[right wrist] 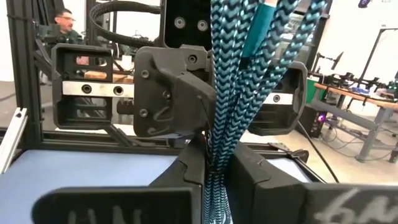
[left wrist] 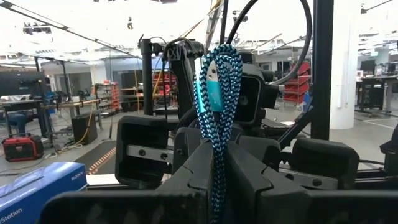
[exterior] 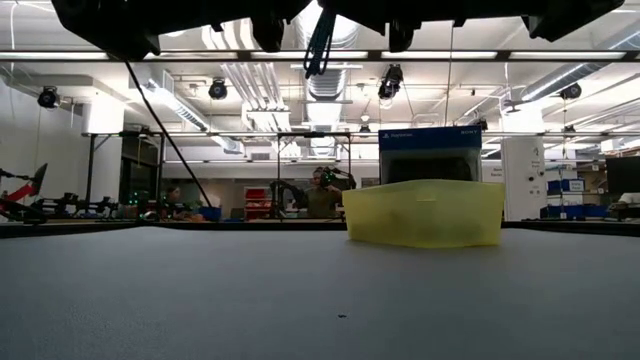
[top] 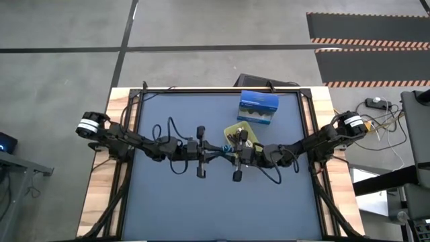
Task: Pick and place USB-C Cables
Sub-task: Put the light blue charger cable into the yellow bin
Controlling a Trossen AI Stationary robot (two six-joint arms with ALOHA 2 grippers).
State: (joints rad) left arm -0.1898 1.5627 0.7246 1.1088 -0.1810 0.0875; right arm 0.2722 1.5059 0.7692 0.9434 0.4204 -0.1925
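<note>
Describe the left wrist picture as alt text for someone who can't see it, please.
A teal cable with a black zigzag weave stands up, pinched between the left gripper's dark fingers. The right gripper faces it close behind, against a bright workshop.

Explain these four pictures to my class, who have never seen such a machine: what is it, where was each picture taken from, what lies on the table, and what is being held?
This is a robot with two dark arms working over a blue-grey table. One picture looks straight down from above, one looks level across the tabletop, and two come from cameras on the arms' wrists.

On the table stand a soft yellow bin and, behind it, a blue box.

The arms meet in mid-air near the table's middle. The left gripper has its jaws shut on a teal braided cable, folded into a loop. The right gripper, facing it, has its jaws shut on the same cable, so both hold it between them, above the surface.

People show far off in the room behind.
</note>
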